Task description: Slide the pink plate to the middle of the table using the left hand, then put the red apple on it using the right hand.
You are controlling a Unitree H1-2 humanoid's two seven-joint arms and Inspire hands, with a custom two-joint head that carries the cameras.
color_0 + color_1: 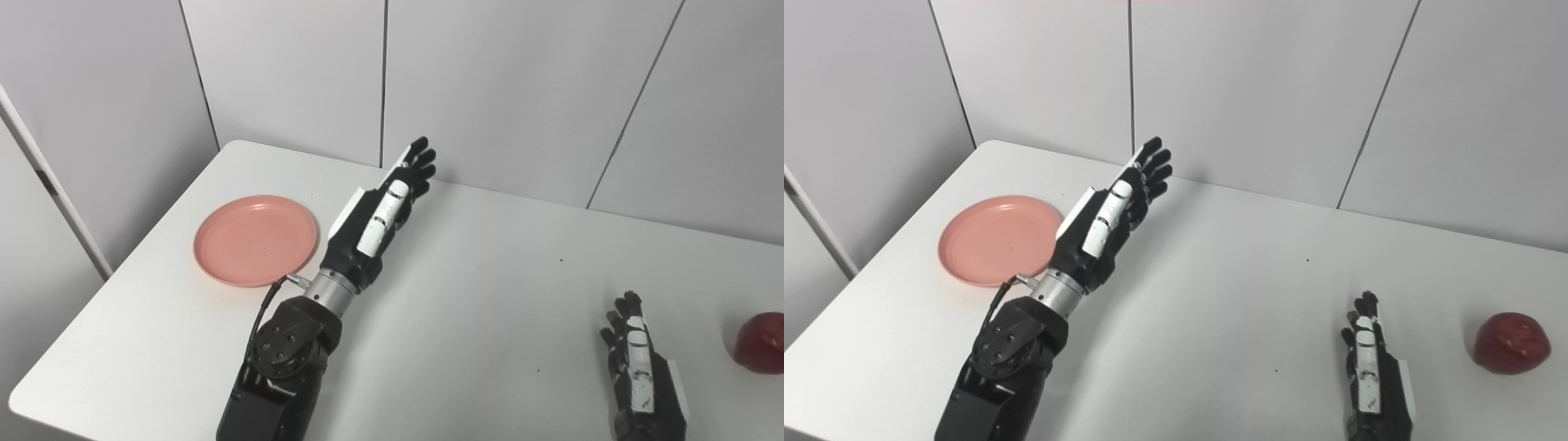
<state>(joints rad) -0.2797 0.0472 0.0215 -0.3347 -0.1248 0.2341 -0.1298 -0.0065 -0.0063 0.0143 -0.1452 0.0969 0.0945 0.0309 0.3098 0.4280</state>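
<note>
Left eye view: a white table [465, 288] runs from the lower left to the right edge of the frame, backed by grey wall panels [514, 79] along its far side. The pink plate [256, 240] lies flat in the left part of the frame, near the table's left edge and short of its rounded far corner; it is a shallow round dish with a raised rim, and nothing is in it. The left hand [383, 214] is held just right of the plate, above the tabletop, edge-on to the camera with its fingers [422, 160] stretched out straight and close together toward the far wall; it grips nothing, and its wrist overlaps the plate's near right rim in the picture, though contact cannot be told. The broad middle of the table, from the left hand across to the right hand, is bare white surface with a few small dark specks. The right hand [1371, 361] sits low at the lower right of the frame, fingers extended and slightly spread, holding nothing. The red apple [1511, 343] rests on the table at the far right of the frame, apart from the right hand; it is dark red and glossy, with a shallow dimple showing on top.
</note>
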